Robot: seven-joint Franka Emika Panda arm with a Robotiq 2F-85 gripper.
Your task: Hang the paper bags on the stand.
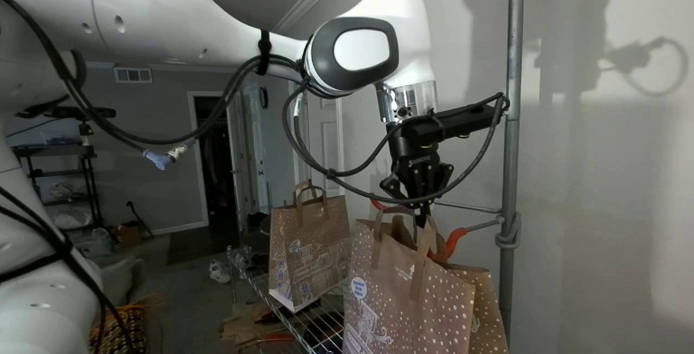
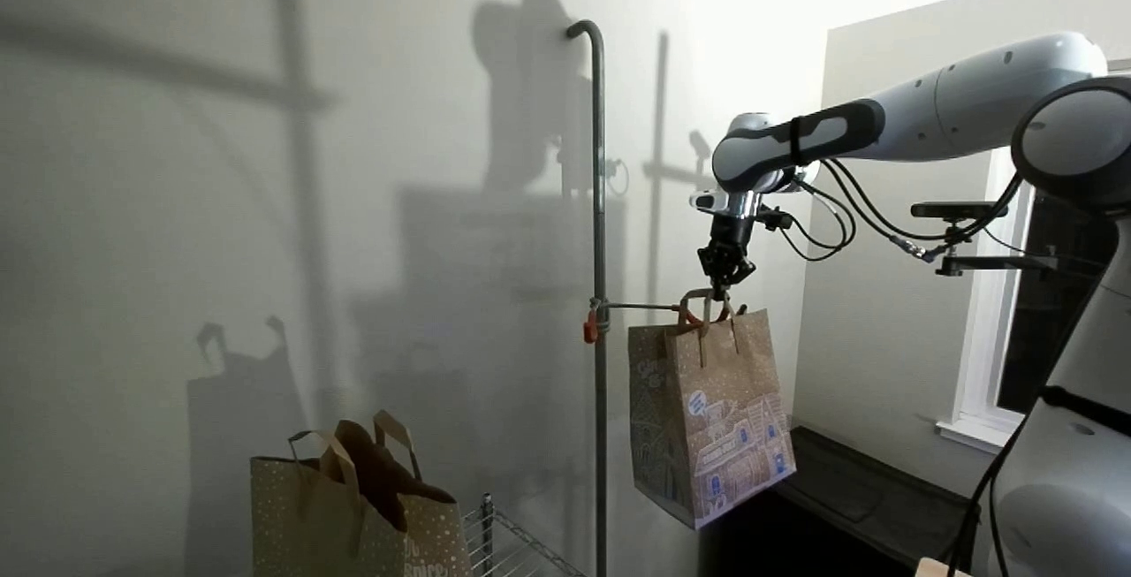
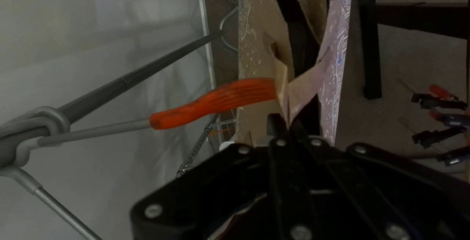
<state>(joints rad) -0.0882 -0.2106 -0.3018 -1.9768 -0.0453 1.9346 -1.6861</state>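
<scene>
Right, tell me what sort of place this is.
Probably a room in a home, though which room I cannot tell: the exterior views show a white door, a window and what look like shoes.

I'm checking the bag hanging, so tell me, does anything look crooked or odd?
Mildly, yes: in an exterior view the bag the gripper holds looks askew, its edges leaning beside the upright pole. Also, something dark brown sticks up from another bag; I can't tell what.
</scene>
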